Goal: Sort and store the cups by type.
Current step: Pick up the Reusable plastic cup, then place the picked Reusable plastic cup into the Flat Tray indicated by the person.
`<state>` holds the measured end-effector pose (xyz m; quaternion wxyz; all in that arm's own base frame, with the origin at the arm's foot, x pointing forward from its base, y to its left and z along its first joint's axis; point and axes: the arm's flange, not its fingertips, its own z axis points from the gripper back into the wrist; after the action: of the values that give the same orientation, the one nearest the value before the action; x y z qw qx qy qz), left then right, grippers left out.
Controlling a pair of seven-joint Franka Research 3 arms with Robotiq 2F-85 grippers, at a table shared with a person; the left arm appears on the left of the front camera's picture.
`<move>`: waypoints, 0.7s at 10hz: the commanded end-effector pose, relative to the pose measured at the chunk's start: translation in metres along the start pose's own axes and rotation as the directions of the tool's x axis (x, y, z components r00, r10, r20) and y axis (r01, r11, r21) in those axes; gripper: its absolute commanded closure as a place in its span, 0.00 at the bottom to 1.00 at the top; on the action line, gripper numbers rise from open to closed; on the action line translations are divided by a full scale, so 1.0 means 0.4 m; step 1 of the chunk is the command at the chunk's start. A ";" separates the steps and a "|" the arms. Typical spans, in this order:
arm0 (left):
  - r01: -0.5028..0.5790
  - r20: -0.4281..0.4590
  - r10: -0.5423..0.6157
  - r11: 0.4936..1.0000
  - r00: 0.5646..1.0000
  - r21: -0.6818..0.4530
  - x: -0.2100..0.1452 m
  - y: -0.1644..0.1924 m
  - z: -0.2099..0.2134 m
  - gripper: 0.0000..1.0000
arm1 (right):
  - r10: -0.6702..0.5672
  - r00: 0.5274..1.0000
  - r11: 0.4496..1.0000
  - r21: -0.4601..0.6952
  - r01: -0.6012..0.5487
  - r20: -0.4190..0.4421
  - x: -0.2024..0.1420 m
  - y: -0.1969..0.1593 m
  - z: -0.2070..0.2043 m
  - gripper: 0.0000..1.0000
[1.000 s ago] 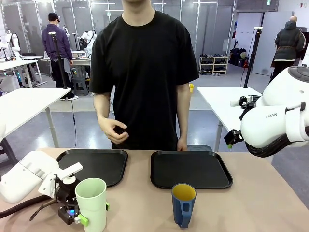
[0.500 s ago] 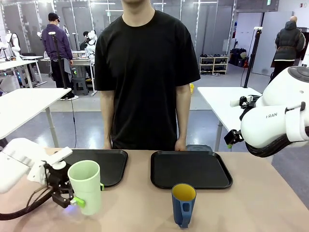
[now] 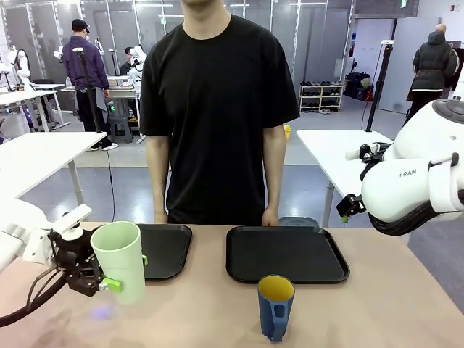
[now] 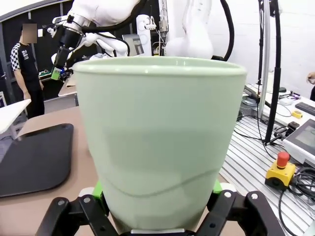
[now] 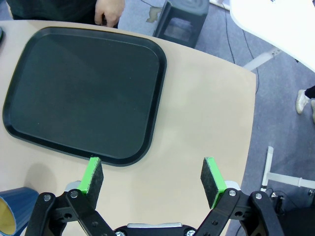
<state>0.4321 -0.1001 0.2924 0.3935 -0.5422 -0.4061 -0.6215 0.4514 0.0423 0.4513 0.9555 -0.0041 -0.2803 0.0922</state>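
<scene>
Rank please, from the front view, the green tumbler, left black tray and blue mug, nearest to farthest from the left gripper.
1. Tall mint-green tumbler, between the left gripper's fingers.
2. Left black tray, just behind.
3. Dark blue handled mug, centre-right.

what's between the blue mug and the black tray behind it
Nothing: in the right wrist view, a bare stretch of table separates the blue mug from the black tray.

The person is wearing a black short-sleeved T-shirt; the right arm is showing rounded white shells, grey lettering and a thick black hose beneath; the left arm is showing white too; the right gripper is showing black links, silver screws and bright green pads.
</scene>
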 end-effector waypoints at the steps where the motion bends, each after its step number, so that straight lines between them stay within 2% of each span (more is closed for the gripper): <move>1: 0.001 0.003 -0.001 1.000 1.000 -0.030 -0.014 0.007 -0.019 0.49 | 0.002 1.000 1.000 -0.006 -0.002 0.001 0.000 -0.001 0.001 0.00; 7: 0.001 0.003 -0.001 1.000 1.000 -0.030 -0.014 0.007 -0.019 0.49 | 0.002 1.000 1.000 -0.006 -0.002 0.001 0.000 -0.001 0.001 0.00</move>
<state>0.4299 -0.1072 0.2832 0.3984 -0.5449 -0.3838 -0.6301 0.4514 0.0423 0.4513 0.9555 -0.0041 -0.2803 0.0922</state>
